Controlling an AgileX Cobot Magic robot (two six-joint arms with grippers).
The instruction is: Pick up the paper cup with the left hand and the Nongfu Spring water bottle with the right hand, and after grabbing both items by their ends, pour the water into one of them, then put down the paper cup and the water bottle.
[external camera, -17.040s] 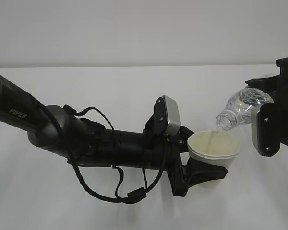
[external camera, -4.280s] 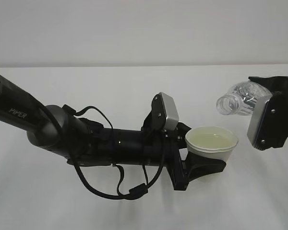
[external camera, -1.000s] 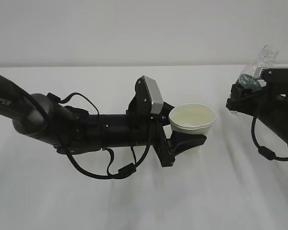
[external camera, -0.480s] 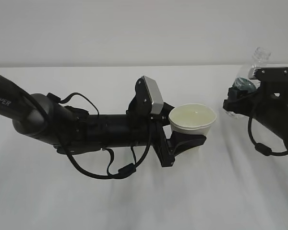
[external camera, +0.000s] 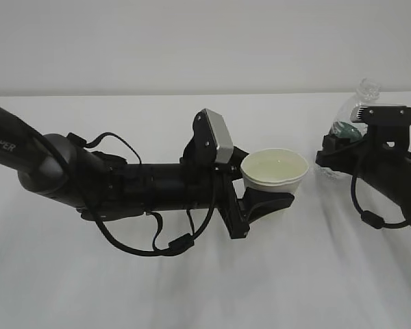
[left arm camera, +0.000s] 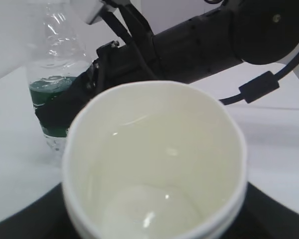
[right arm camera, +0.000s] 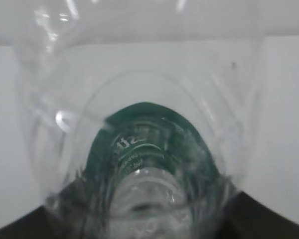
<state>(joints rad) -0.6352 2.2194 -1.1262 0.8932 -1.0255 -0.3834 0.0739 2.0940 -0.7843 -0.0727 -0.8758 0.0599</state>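
- Exterior view: the paper cup [external camera: 274,175] sits upright just right of the frame's middle, clamped low on its wall by the left hand [external camera: 264,203]. Its cream inside holds water [external camera: 275,165] well below the rim.
- Exterior view: at the right edge, the water bottle [external camera: 355,113] stands nearly upright, neck uppermost, held around its green label by the right hand [external camera: 335,152]. It looks nearly drained.
- Exterior view: the white counter [external camera: 205,288] fills the lower frame and meets a pale wall [external camera: 192,41] along a line above the middle. The lower centre and lower right lie open.
- Left wrist view: the cup [left arm camera: 154,159] fills the lower frame, with clear water [left arm camera: 149,211] pooled at its bottom. The bottle [left arm camera: 57,74] stands at upper left, apart from the cup.
- Right wrist view: the bottle [right arm camera: 139,134] fills the frame, green label at centre; the hand's dark fingers [right arm camera: 55,221] flank it at the bottom corners.
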